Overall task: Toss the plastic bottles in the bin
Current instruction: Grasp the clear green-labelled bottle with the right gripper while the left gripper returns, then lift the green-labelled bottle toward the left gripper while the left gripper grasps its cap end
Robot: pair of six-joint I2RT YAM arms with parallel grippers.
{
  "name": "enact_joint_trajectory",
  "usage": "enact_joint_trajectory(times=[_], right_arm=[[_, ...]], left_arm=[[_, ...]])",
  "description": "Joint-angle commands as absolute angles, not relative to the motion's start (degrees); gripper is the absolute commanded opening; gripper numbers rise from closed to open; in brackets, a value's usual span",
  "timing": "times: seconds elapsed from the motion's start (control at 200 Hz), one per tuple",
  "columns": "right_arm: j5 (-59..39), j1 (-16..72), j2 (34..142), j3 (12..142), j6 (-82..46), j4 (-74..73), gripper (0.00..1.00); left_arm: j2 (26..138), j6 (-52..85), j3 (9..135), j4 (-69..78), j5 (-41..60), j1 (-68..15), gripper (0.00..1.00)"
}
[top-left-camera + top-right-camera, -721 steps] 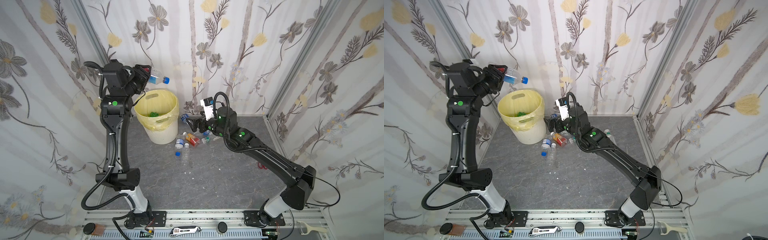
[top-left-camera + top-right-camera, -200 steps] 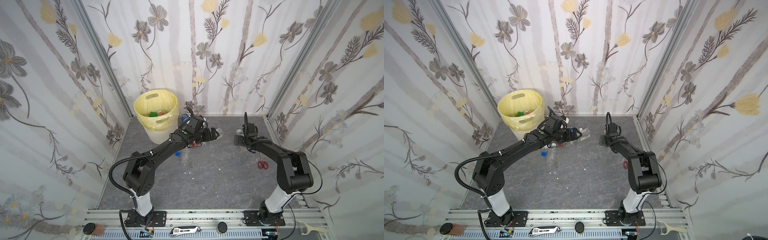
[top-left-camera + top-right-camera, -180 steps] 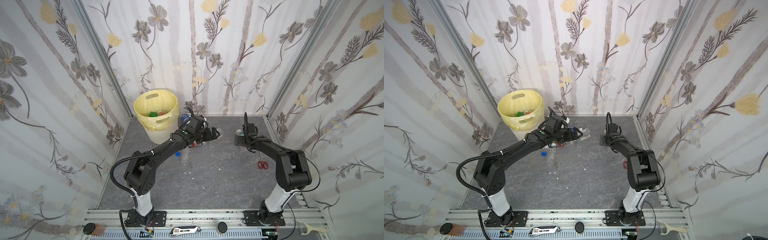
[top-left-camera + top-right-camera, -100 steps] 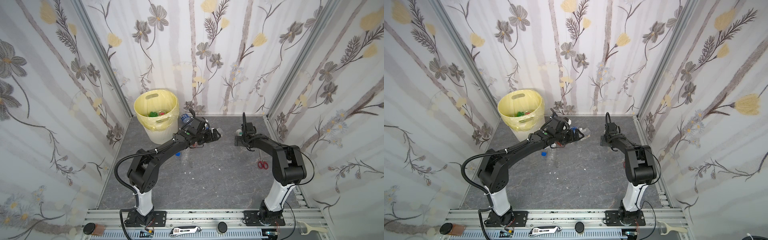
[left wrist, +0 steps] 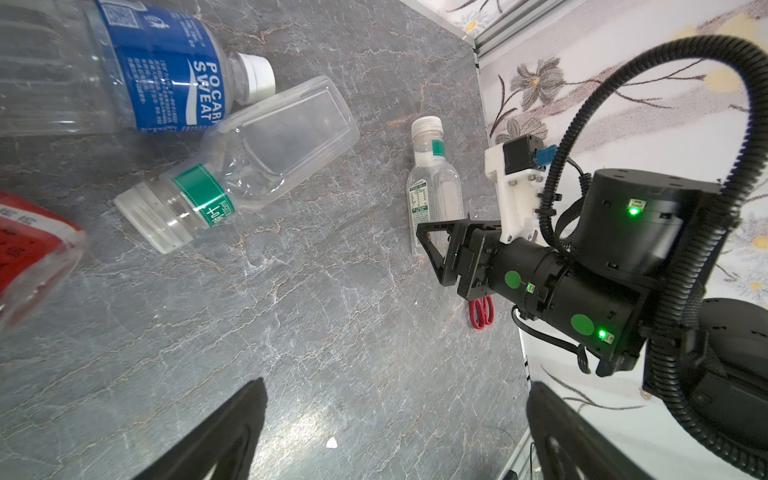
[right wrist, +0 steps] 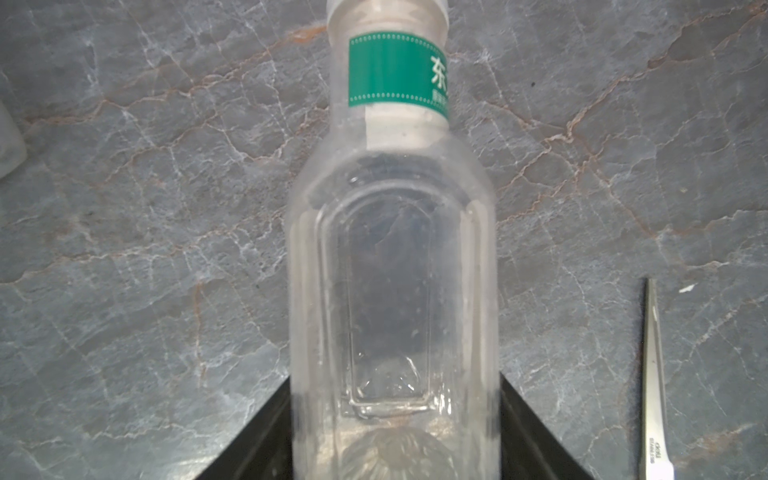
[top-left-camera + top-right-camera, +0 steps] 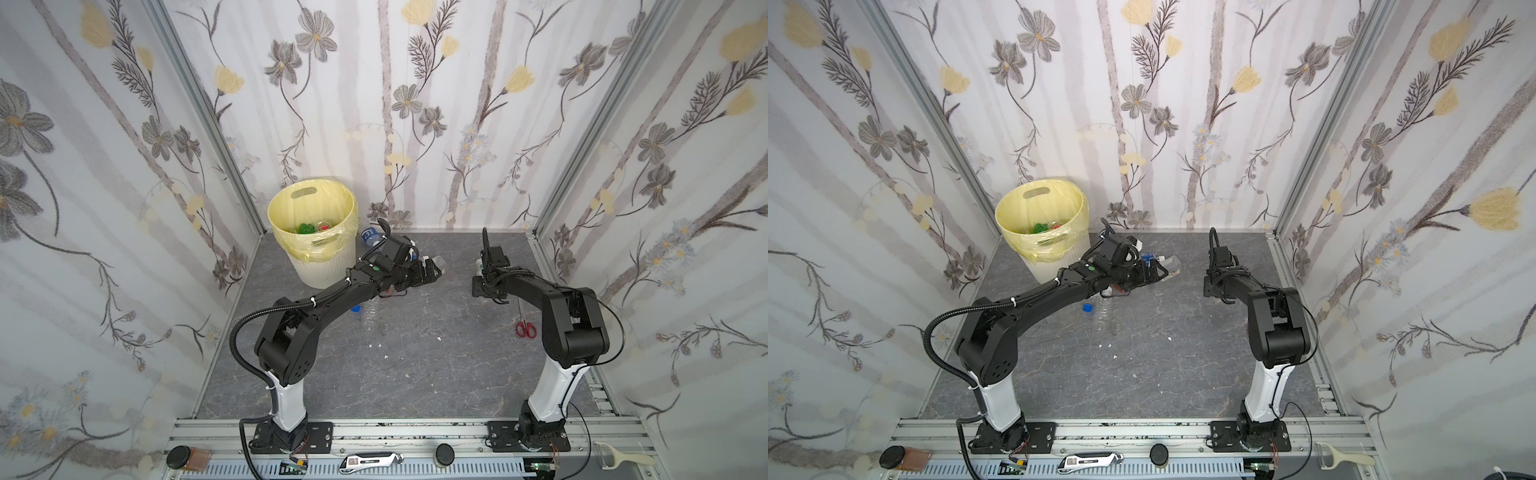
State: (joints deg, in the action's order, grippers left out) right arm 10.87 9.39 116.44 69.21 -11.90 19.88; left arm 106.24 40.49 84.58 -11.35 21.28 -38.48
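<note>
Several bottles [image 7: 312, 227], one of them green, are already lying inside the bin [image 7: 322, 272], which is standing at the back left of the surface [image 7: 415, 353], so part of the job is being counted as done. More is being left outside. A cluster is lying on the surface just beside the bin, and in the left wrist view a blue-label bottle [image 5: 158, 70], a crushed bottle [image 5: 266, 153] with a green band and a red-label bottle [image 5: 25, 257] are being shown close together. A further bottle [image 7: 371, 237] is being glimpsed to the right of the bin, and an unlabelled bottle [image 7: 371, 318] is lying near a loose blue cap [image 7: 355, 308]. The left claw [image 5: 397, 384] is being held wide apart and empty over the surface near that cluster. Well apart from it, over on the right, a clear bottle [image 6: 395, 249] is lying flat on the surface. The right claw [image 6: 395, 380] is being clamped on its base, with the fingers [image 6: 257, 449] pressing against both sides, and the bottle is not yet being lifted. The larger share of the visible bottles is being judged as outstanding, though the count inside the bin is being hidden by the liner [image 7: 316, 247] and cannot be told.
</note>
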Motion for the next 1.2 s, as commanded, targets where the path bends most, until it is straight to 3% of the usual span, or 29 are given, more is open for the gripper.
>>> enact_joint_trajectory(times=[0.0, 0.365, 1.194], right_arm=[[11.7, 10.0, 115.0, 68.3, -12.0, 19.9, 0.61], [8.8, 12.8, 109.8, 64.5, -12.8, 18.9, 0.59], [-12.5, 21.1, 96.2, 64.6, -11.0, 18.9, 0.59]], left_arm=[[105.4, 40.4, 84.0, -9.8, 21.4, -38.4, 1.0], [102.7, 40.5, 81.7, -9.8, 20.4, -38.3, 1.0], [101.5, 40.2, 82.1, -8.5, 18.5, -38.1, 1.0]])
